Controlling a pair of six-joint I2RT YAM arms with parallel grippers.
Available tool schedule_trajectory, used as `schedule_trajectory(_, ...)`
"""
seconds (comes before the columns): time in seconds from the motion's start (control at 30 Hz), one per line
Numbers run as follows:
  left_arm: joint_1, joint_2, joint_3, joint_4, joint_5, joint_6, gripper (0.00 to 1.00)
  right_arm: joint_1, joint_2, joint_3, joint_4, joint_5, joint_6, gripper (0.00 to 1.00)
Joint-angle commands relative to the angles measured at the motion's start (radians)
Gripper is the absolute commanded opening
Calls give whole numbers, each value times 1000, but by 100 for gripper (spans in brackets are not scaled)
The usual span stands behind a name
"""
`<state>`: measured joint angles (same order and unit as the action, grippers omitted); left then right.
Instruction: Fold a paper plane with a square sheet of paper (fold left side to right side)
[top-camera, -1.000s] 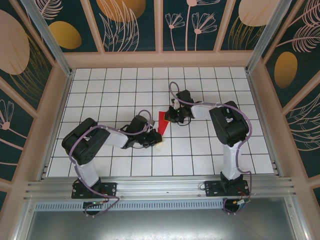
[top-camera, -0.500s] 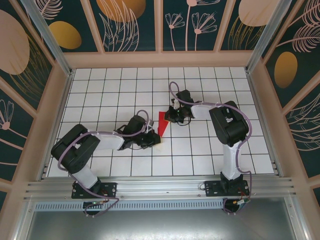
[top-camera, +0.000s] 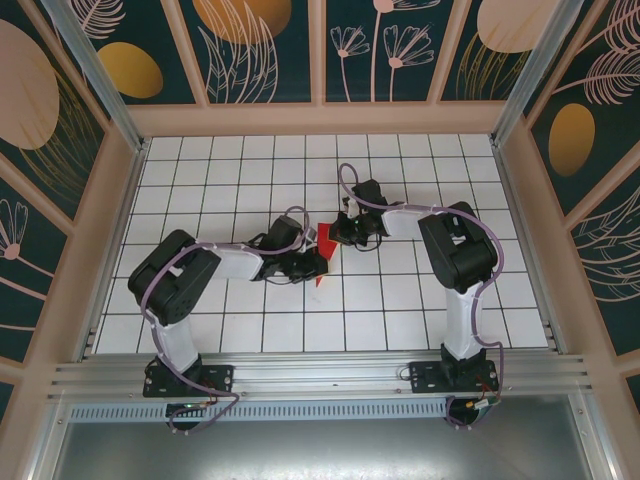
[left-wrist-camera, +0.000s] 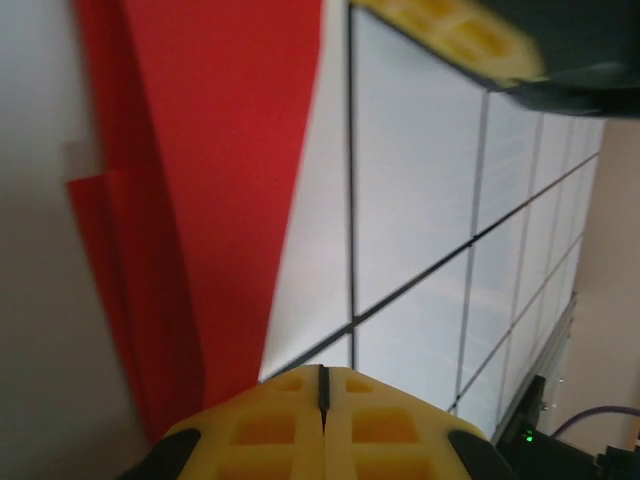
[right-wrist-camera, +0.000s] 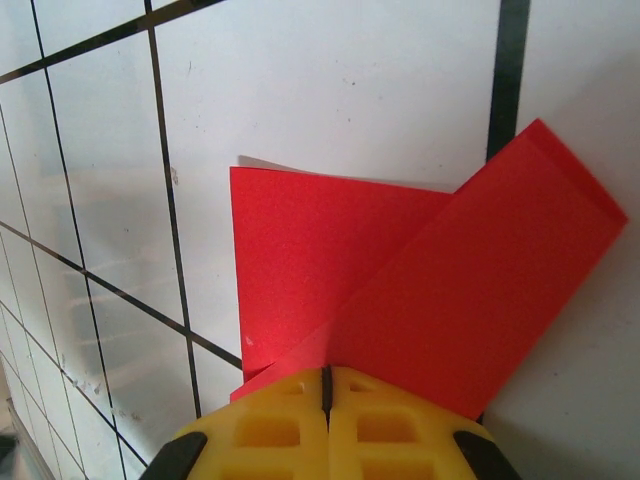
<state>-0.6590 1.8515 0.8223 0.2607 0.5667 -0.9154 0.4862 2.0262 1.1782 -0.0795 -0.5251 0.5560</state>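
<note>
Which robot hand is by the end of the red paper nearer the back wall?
The right gripper: it sits at the red paper's far end, while the left gripper is at its near end.

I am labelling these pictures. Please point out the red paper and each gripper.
red paper (right-wrist-camera: 400, 290), right wrist view, diagonal folded flap.
right gripper (right-wrist-camera: 324, 380), right wrist view, seam between closed yellow fingertips.
left gripper (left-wrist-camera: 322, 378), left wrist view, seam between closed yellow fingertips.
</note>
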Motion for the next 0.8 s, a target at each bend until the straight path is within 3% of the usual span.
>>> schedule_trajectory(0.0,1,29,16,-14,-5,29,8,4,54,4,-60,59,-16,2)
schedule_trajectory(0.33,-9,-4,-100,23,11,-1,8,4,57,17,-76,65,-24,3)
schedule_trajectory(0.77,-25,-129,-158,-54,32,32,8,0,70,30,-84,63,-30,3)
